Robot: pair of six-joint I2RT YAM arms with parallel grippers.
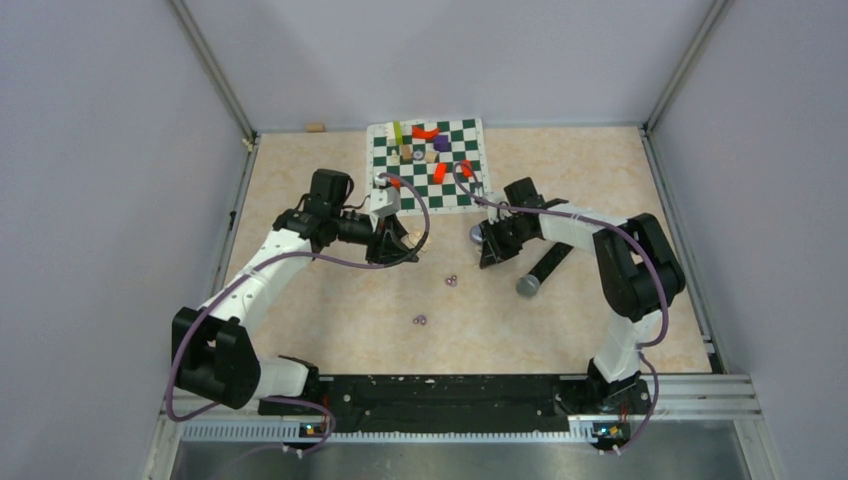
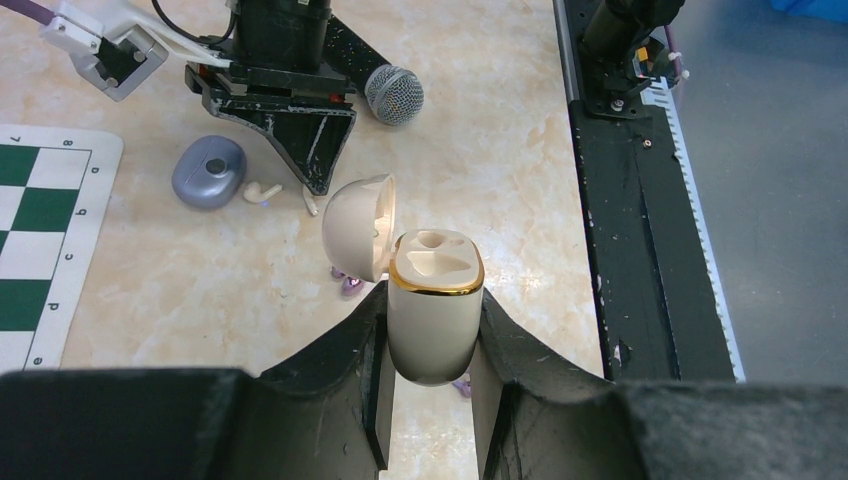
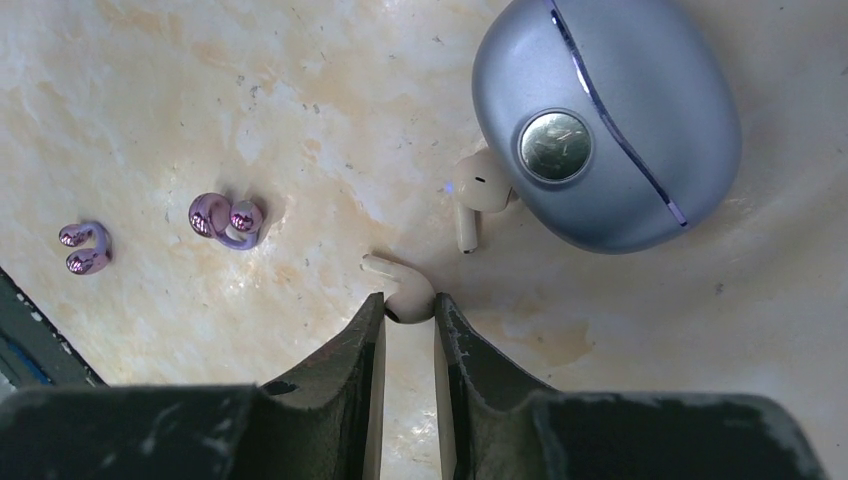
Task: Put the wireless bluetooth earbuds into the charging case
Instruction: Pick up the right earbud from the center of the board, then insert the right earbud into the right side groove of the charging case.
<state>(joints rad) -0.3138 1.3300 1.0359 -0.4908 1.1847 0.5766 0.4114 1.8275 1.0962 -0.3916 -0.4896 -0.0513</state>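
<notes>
Fingers (image 2: 340, 360) of my left end effector (image 2: 432, 335) press against both sides of the cream charging case (image 2: 436, 320), holding it off the tabletop (image 2: 500, 150). Its lid (image 2: 360, 228) is swung open to one side, and two moulded sockets show inside the gold rim.

To the right of that end effector, between my two arms, a purple clip earbud (image 1: 451, 281) lies on the tabletop. A second purple clip earbud (image 1: 420, 320) lies nearer my bases, apart from the first.

Further right, my right end effector (image 3: 408, 303) is down at the tabletop with its fingers nearly together. It is pinching the round end of a cream earbud (image 3: 400, 285), whose stem sticks out past the fingertips. A second cream earbud (image 3: 478, 190) lies just beyond it, touching the edge of a closed lavender case (image 3: 620, 110).

Right of that end effector and a little nearer rests a black microphone (image 1: 540, 272). At the far side, a green checkered mat (image 1: 430, 160) carries small coloured blocks.
</notes>
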